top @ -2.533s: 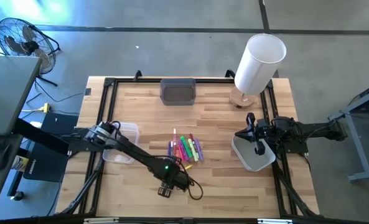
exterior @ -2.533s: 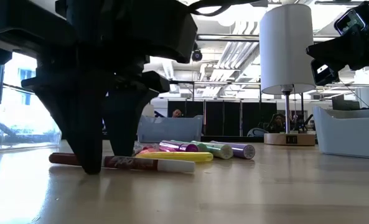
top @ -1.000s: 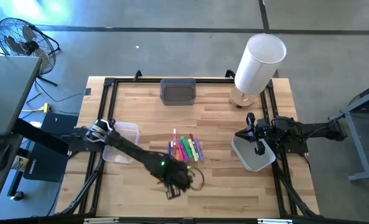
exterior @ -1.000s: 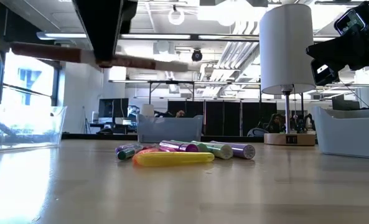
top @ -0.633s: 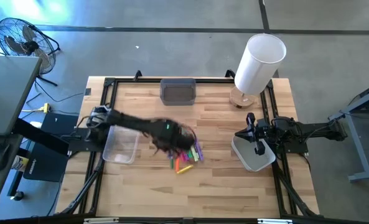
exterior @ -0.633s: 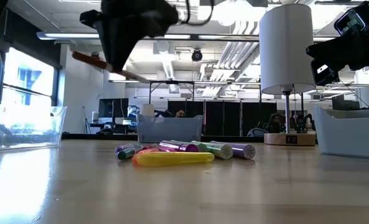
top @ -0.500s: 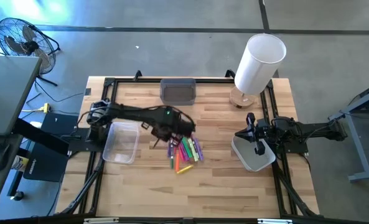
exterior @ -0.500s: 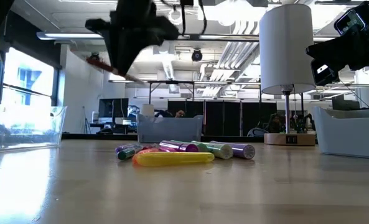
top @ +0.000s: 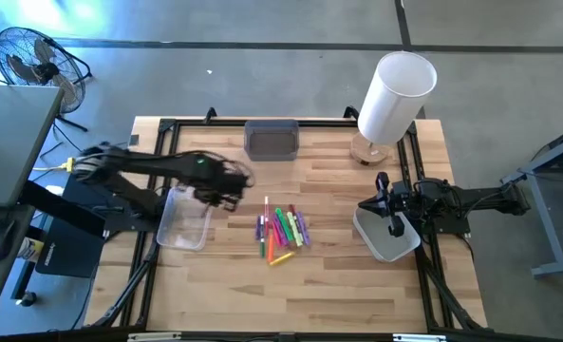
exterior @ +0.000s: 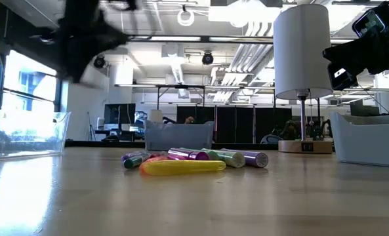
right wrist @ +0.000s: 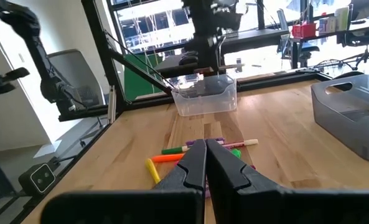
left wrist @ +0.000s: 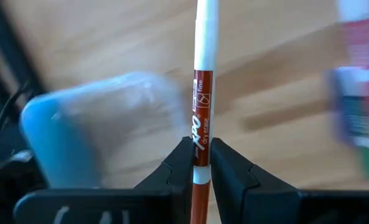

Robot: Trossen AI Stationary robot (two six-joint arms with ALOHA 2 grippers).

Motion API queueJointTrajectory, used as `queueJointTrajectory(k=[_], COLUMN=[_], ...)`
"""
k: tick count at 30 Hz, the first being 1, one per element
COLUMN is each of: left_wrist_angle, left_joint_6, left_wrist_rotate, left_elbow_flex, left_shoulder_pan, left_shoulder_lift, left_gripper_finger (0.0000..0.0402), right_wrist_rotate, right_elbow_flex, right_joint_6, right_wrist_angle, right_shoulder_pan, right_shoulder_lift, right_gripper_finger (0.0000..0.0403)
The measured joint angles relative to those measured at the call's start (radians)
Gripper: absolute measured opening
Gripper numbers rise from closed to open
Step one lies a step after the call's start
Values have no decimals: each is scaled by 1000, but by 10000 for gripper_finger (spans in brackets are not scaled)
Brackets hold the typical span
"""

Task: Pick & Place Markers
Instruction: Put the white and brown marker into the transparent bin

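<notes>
A red marker [left wrist: 203, 93] with a white end is lifted above the table, and my left gripper [top: 230, 188] is shut on it. The gripper hangs over the right rim of the clear container [top: 184, 217]; the right wrist view shows it [right wrist: 216, 55] above that container [right wrist: 206, 98]. Several markers [top: 281, 229] in green, purple, pink, orange and yellow lie in a loose pile at the table's middle. My right gripper [top: 393, 224] waits shut above a white tray [top: 387, 243] at the right. My left gripper pinches the red marker's printed barrel [left wrist: 200, 144] between its two fingers, away from the white end [left wrist: 205, 25]. The fingers come from above and lie across the marker. The marker hangs clear of the table and the container.
A grey bin [top: 272, 140] stands at the far edge's middle. A white cylinder lamp [top: 396, 93] on a wooden base is at the far right. A black frame runs around the table's edges. Bare wood lies along the near edge.
My left gripper has carried the red marker from near the table's near edge toward the far left, passing over the pile to the clear container's right rim, and has turned on the way. The marker stays lifted in the fingers. The pile has not moved.
</notes>
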Motion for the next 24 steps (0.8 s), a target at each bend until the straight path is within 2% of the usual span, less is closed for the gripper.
queueJointTrajectory(k=[1,3,5,6,8,11,12,13,16,19,21,24], left_wrist_angle=[-27,88,102,60,165,95,138,191,145,220,165,195], left_joint_6=[-31,-79,-108,-117,-121,-123,-121,-117,-112,-103,-96,-65], left_wrist_rotate=[5,6,9,24,51,86,101,116,152,176,187,187], left_elbow_flex=[-43,-106,-188,-221,-270,-351,-372,-385,-436,-449,-460,-454], left_shoulder_pan=[-9,-18,-19,-19,-18,-18,-18,-18,-18,-18,-18,-18], left_shoulder_lift=[-42,-96,-175,-193,-208,-250,-252,-256,-263,-263,-264,-264], left_gripper_finger=[42,41,38,36,36,35,35,35,35,37,44,65], right_wrist_rotate=[0,0,0,0,-1,3,2,1,1,1,0,0], right_elbow_flex=[0,0,0,0,0,0,0,0,0,0,0,0], right_joint_6=[0,0,0,0,0,0,0,0,0,0,0,0], right_wrist_angle=[0,0,0,0,0,0,0,0,-1,-1,0,0], right_shoulder_pan=[0,0,0,0,0,0,0,0,0,0,0,0], right_shoulder_lift=[0,2,6,5,5,6,6,7,13,16,16,16], right_gripper_finger=[0,0,0,0,0,0,0,0,0,0,0,0])
